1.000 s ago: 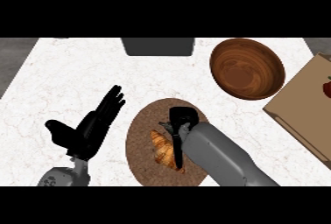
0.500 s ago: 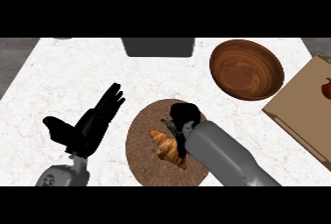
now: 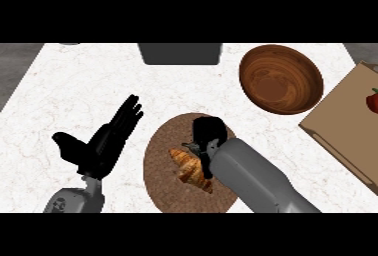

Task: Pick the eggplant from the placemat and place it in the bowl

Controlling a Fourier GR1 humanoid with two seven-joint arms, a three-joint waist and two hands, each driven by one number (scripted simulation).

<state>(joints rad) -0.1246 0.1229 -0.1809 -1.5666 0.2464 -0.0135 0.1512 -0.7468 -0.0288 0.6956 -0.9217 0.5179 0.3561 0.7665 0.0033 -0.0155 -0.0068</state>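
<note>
1. On the round brown placemat (image 3: 166, 185), the right hand (image 3: 209, 131) is seen lowered with its fingers curled downward; compared with a second ago it has shifted slightly up the mat and closed in over one spot.
2. The eggplant cannot be made out clearly: it is judged to lie beneath the right hand, hidden by it, and whether it is already enclosed cannot be told.
3. This change is read as the grasp being settled; lifting has not yet been shown, so the task is judged to be in its early part.
4. A croissant (image 3: 192, 169) is seen lying on the placemat just beside the right forearm, close enough that it could be nudged when the arm is raised.
5. The wooden bowl (image 3: 280, 79) is found up and to the right of the mat, apart from it, with bare counter (image 3: 88, 75) between.
6. A tan board (image 3: 347, 120) with a red item (image 3: 372, 101) is set at the right edge, and a dark container (image 3: 180, 53) at the top.
7. The left hand (image 3: 103, 140) is held open at the left, fingers straight, holding nothing.
</note>
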